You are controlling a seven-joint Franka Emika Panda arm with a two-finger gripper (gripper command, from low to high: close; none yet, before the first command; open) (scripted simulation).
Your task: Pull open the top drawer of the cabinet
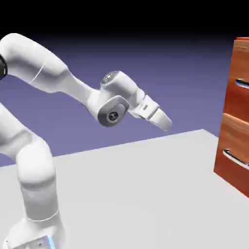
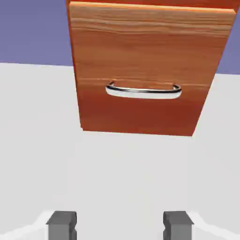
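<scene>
Grey fingers [image 2: 62, 226] stand wide apart with nothing between them, so no grip has been made. Just behind them the white hand [image 1: 147, 108] slopes down over the tabletop [image 1: 121, 194], well apart from the cabinet [image 1: 235, 126] and touching nothing.

Beyond the fingertips comes a stretch of pale tabletop, and I see nothing on it that would block the way. The cabinet stands beyond, towards the tabletop's edge at the exterior view's right, past the far corner that shows in that picture.

The task's own piece, the top drawer [image 1: 239, 102], is the upper front there, partly cut off by the picture's side. It looks shut, lying close to flush with the front below. Its silver bar handle [image 1: 242, 83] is free, and sits higher than the fingers do.

As I judge it, the pulling has not begun: what is left is to raise and bring forward the hand, close on that upper bar and draw the drawer out.

The nearest trap is the lower drawer [image 2: 140, 110], whose matching lower handle [image 2: 143, 93] fills the middle of the hand view, while only a red strip shows above its front. Going straight ahead from this pose could well lead to the wrong bar.
</scene>
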